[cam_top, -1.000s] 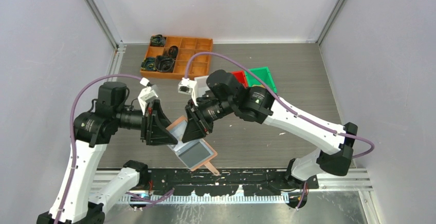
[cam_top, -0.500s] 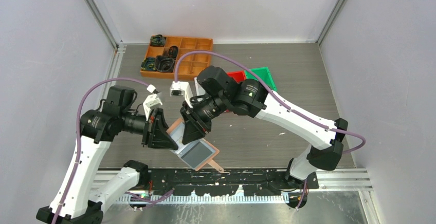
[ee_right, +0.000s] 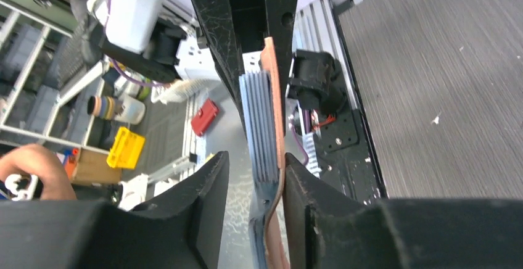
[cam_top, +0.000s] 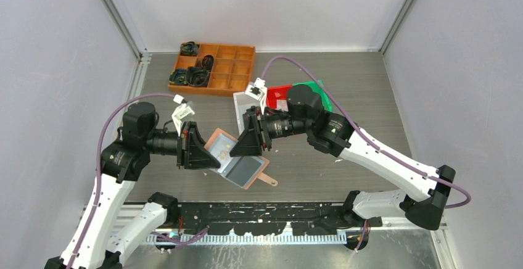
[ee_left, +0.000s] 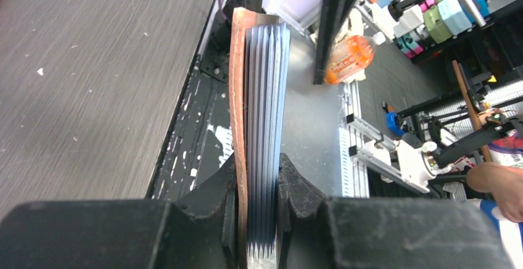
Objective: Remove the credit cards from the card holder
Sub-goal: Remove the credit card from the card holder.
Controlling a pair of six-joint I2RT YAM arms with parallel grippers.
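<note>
The salmon-pink card holder [cam_top: 221,142] hangs open above the table's near middle, its clear bluish sleeves [cam_top: 243,170] fanned toward the front and its snap tab [cam_top: 269,180] sticking out to the right. My left gripper [cam_top: 203,153] is shut on its left side. In the left wrist view, the cover [ee_left: 237,96] and sleeve stack [ee_left: 266,96] are pinched edge-on in the left gripper [ee_left: 259,186]. My right gripper [cam_top: 245,143] is open around the holder's other end. There the cover [ee_right: 272,115] leans on one finger [ee_right: 305,189], with a gap to the other. A flat white tray lies behind.
An orange compartment tray [cam_top: 237,71] with black items stands at the back left. A red bin [cam_top: 285,90] and a green bin [cam_top: 316,89] sit behind the right arm. The black base rail [cam_top: 277,210] runs along the table's near edge.
My right arm has swung back and to the right, and its jaws have opened off the holder. The holder has shifted right and away from the near edge, now held by the left gripper alone.
</note>
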